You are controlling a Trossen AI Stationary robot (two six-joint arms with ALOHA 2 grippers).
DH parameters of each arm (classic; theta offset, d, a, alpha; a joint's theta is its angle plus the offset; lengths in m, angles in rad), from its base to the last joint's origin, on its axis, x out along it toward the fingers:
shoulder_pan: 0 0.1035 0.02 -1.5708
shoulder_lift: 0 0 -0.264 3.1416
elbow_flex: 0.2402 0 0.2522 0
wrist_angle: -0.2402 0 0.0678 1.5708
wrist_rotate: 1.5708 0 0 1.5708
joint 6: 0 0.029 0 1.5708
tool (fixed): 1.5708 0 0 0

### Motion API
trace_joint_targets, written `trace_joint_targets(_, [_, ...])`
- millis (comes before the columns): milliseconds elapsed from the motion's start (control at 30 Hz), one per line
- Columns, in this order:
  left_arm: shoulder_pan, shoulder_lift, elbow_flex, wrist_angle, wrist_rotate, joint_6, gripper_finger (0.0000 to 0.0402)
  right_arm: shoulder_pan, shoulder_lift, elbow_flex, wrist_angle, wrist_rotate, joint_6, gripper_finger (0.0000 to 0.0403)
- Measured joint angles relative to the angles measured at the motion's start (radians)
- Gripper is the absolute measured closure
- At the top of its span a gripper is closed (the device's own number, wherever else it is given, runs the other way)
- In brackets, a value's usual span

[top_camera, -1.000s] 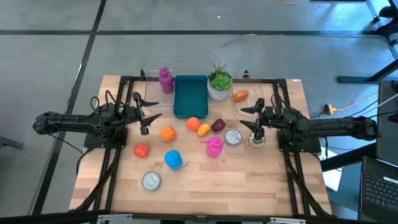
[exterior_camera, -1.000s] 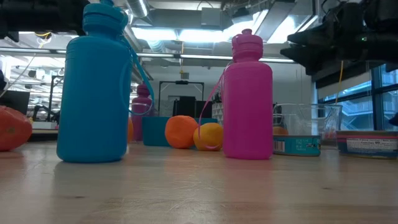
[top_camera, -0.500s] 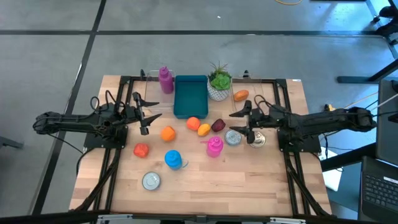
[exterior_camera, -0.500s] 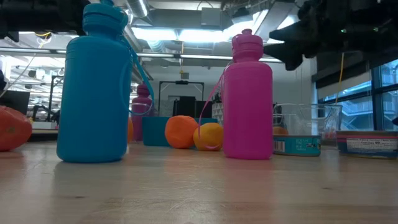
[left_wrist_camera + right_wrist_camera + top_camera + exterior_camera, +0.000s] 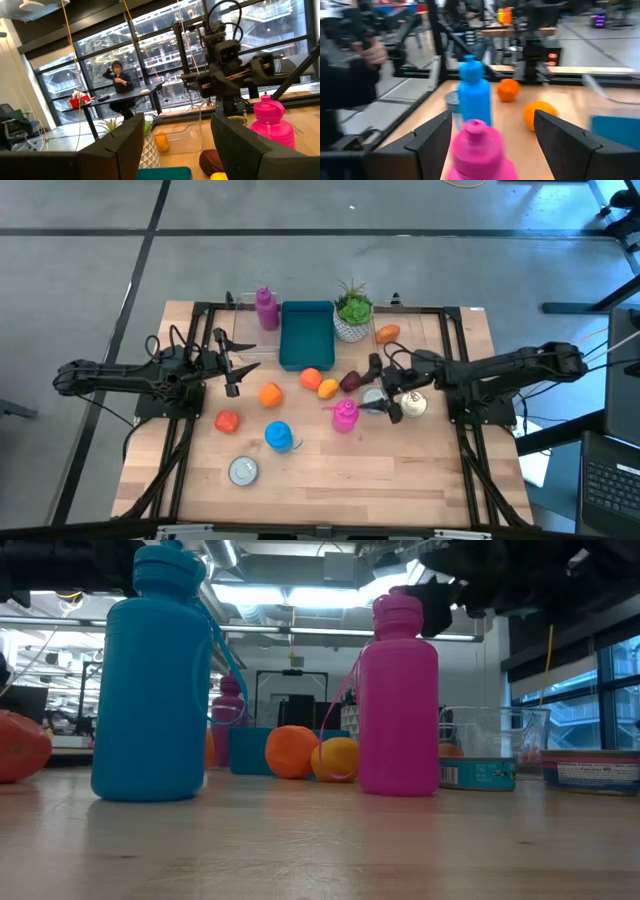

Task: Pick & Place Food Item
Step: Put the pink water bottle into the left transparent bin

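- Your food items, an orange (image 5: 311,378), a lemon (image 5: 328,388) and a dark fruit (image 5: 351,381), lie at the frame's centre, below the teal tray (image 5: 305,335).
- Your right gripper (image 5: 380,387), fingers apart and empty, hovers beside the pink bottle (image 5: 345,415).
- Your left gripper (image 5: 236,368) waits centre-left, fingers apart.

Both arms are dark, almost black, and are built from long thin segments joined by thicker round joints. Black cables run in loops along the left arm (image 5: 130,375) and the right arm (image 5: 510,368), mostly near the wrists. Each arm ends in a gripper with two flat, dark fingers. In the left wrist view the left gripper's fingers (image 5: 131,142) look like broad matte plates with straight edges. The right gripper's fingers (image 5: 434,140) have the same plain, angular shape. No markings or screws can be told.
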Motion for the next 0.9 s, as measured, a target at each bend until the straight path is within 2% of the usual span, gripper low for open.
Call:
trace_joint_targets(167, [0.000,0.000,0.000,0.000,0.000,0.000,0.0180,0.022,0.056,0.044,0.007,-0.060,-0.001,0.0124])
trace_joint_targets(467, [0.000,0.000,0.000,0.000,0.000,0.000,0.0181,0.026,0.134,0.065,0.021,-0.041,-0.002,0.0124])
trace_joint_targets(900, [0.000,0.000,0.000,-0.001,0.000,0.001,0.0183,0.026,0.136,0.065,0.023,-0.032,0.000,0.0124])
